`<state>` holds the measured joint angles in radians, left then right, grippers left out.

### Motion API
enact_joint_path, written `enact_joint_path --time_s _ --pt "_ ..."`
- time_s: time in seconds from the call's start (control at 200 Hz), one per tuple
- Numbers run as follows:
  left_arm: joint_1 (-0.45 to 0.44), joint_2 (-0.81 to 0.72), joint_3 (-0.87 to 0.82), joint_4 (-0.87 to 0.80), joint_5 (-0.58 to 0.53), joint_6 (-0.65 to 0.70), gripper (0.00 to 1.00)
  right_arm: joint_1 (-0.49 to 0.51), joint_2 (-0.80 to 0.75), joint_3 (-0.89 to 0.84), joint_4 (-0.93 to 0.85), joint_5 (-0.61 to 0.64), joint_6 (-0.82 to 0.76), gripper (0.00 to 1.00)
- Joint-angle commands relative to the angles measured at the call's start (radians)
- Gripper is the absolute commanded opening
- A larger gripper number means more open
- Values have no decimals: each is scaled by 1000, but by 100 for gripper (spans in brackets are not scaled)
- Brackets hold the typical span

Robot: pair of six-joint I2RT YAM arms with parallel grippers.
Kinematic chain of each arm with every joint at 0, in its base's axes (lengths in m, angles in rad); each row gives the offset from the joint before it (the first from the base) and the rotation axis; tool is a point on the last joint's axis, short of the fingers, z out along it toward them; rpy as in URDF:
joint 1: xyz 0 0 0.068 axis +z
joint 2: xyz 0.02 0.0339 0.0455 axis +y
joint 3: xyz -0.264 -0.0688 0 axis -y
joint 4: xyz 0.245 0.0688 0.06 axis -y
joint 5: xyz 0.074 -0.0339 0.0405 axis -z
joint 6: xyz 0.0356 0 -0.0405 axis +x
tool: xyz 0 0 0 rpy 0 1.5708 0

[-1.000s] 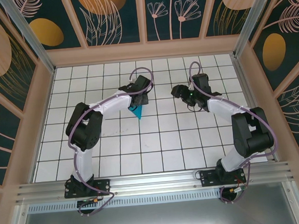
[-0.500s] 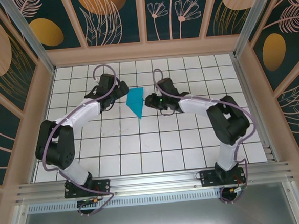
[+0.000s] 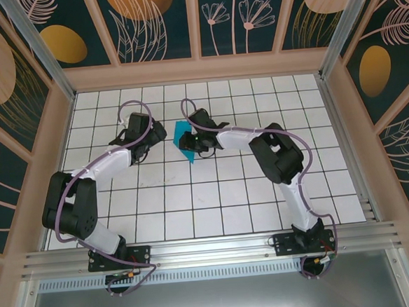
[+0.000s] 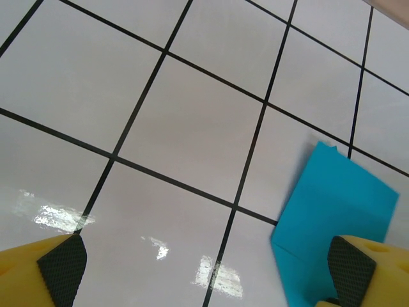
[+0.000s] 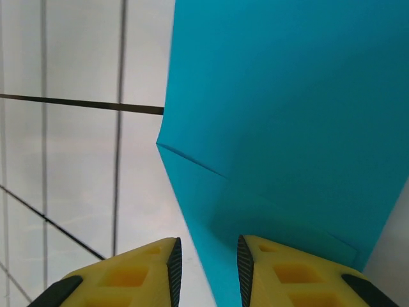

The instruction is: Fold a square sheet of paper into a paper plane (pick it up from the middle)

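The teal-blue paper [image 3: 183, 133] lies folded into a layered angular shape on the tiled table, its point toward the near side. My right gripper [image 3: 192, 145] is down over its right part. In the right wrist view the paper [image 5: 281, 109] has a creased edge running into the narrow gap of the right gripper [image 5: 208, 272]. One fingertip [image 5: 252, 268] lies over the paper, and bare table shows beside the other. My left gripper [image 3: 154, 137] stands just left of the paper. In the left wrist view the left gripper [image 4: 204, 272] is wide open and empty, with the paper [image 4: 335, 211] by its right pad.
The white grid table [image 3: 214, 195] is walled by a wooden frame [image 3: 199, 69] at the back and on both sides. Both arms reach inward and nearly meet over the paper. Open tiles lie toward the near edge.
The left gripper let go of the paper, opened wide and drew back to the left. The right arm swung left onto the paper and its jaws narrowed.
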<state>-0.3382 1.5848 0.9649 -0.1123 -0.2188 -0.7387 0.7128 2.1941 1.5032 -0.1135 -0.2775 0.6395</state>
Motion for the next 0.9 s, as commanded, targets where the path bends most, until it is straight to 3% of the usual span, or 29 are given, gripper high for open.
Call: enact_joint_path --time_s 0.0,0.125,0.31,0.5,0.605,0.681,0.791,0.896 --pt "8 -10 2 32 3 -3 99 -13 25 41 -111 15 -75 32" --pt "8 4 3 32 26 4 98 -31 9 -3 -187 -1 -219 32" --pt "8 6 31 42 66 19 99 -74 -93 -173 -286 -57 -552 32" --pt "8 -6 22 57 119 30 98 -107 -297 -309 -234 -35 -692 31" --pt "8 -17 13 77 165 30 99 -103 -389 -333 -177 -62 -607 33" --pt "7 -19 -13 88 191 25 99 -87 -443 -364 -118 -49 -461 36" --pt "7 -18 -31 109 215 12 98 -74 -488 -437 -73 19 -245 35" --pt "7 -8 -34 126 246 3 98 -70 -514 -501 -58 30 -145 33"
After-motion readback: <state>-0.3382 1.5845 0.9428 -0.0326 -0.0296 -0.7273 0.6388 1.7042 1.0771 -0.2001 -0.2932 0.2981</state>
